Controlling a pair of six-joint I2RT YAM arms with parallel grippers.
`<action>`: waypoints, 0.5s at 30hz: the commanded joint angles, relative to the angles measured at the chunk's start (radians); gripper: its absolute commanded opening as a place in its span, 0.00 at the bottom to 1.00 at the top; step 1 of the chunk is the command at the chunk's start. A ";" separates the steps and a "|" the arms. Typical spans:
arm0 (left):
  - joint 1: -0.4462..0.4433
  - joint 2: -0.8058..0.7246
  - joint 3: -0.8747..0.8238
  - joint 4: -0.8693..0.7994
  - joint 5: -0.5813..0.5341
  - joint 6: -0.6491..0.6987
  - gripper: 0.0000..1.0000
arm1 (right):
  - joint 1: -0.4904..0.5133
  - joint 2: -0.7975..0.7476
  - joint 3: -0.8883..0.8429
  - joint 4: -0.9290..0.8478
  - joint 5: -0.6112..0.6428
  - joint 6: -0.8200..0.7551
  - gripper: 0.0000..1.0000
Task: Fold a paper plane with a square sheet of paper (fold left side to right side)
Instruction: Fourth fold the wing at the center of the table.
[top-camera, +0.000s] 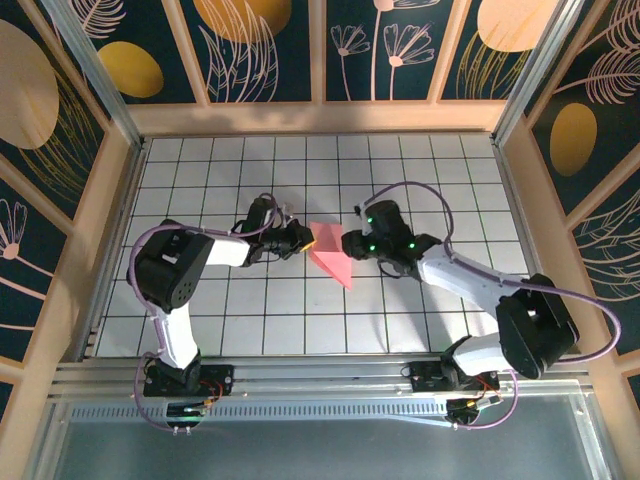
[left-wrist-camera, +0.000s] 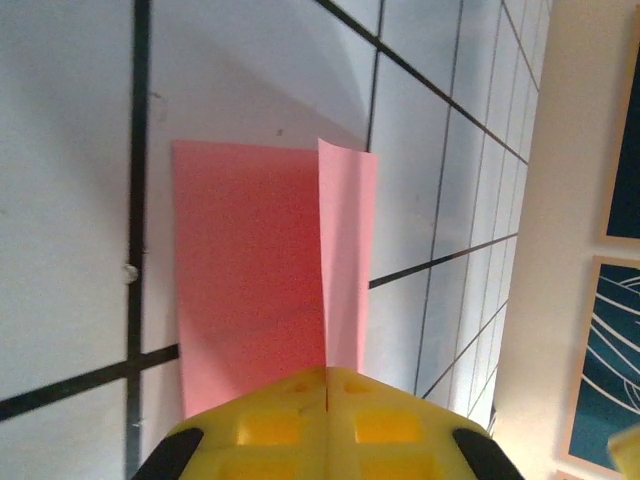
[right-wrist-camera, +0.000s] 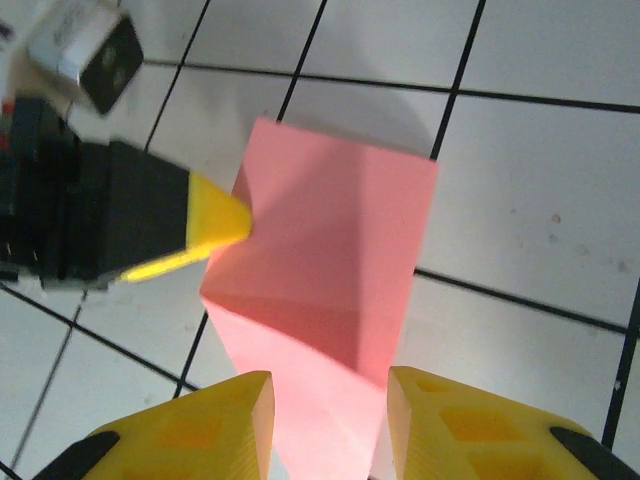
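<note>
We see the square sheet of paper (top-camera: 332, 258) partly folded on the surface (top-camera: 300, 170). Left jaws at its nine o'clock pinch an edge shut. Right jaws hover near the sheet's right edge, parted. Most folds are left to do.

Square sheet of paper (top-camera: 331, 256): plain salmon-pink, unpatterned; in left wrist view, upright flap read paler, flat part deeper pink-red. Table (top-camera: 400, 170): white, ruled with black grid lines. Left gripper (top-camera: 306, 240) and right gripper (right-wrist-camera: 330, 385): yellow fingers, black bodies. Left arm (top-camera: 178, 335) and right arm (top-camera: 470, 280): white links, black joint housings. Cables (top-camera: 420, 188): lilac. Green lights (top-camera: 371, 219) glowed on right wrist. Walls (top-camera: 270, 50): dark navy panels, ochre discs, pale outline leaves and flowers, light wood framing.
</note>
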 joint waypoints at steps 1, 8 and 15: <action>-0.009 -0.048 0.029 -0.028 -0.037 -0.028 0.06 | 0.119 0.002 0.017 -0.147 0.269 0.060 0.35; -0.031 -0.063 0.026 -0.040 -0.052 -0.048 0.06 | 0.336 0.156 0.074 -0.209 0.496 0.185 0.35; -0.033 -0.072 0.029 -0.062 -0.058 -0.041 0.06 | 0.372 0.299 0.135 -0.186 0.543 0.179 0.35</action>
